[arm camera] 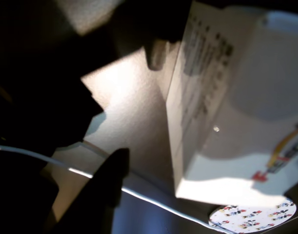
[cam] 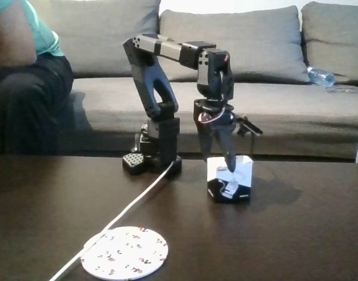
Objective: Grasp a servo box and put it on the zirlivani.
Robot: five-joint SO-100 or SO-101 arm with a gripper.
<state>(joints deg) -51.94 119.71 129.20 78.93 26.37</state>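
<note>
The servo box point(cam: 240, 175), white above and black below, stands on the dark table right of the arm's base. My gripper point(cam: 221, 159) points straight down onto it. One dark finger point(cam: 228, 157) lies over its front face and the other drops behind its left top edge. From the wrist view the box point(arm camera: 222, 146) fills the right side, very close, with small print on one face and a brand logo low on another. Whether the jaws press on it is unclear. The zirlivani point(cam: 125, 253), a flat white speckled disc, lies near the table's front edge, and its rim point(arm camera: 253, 217) shows below the box.
A white cable point(cam: 123, 215) runs from the arm's base point(cam: 152, 158) across the table past the disc. A grey sofa point(cam: 255, 47) stands behind the table. A seated person point(cam: 20, 76) is at the far left, and a plastic bottle point(cam: 320, 76) lies on the sofa's right.
</note>
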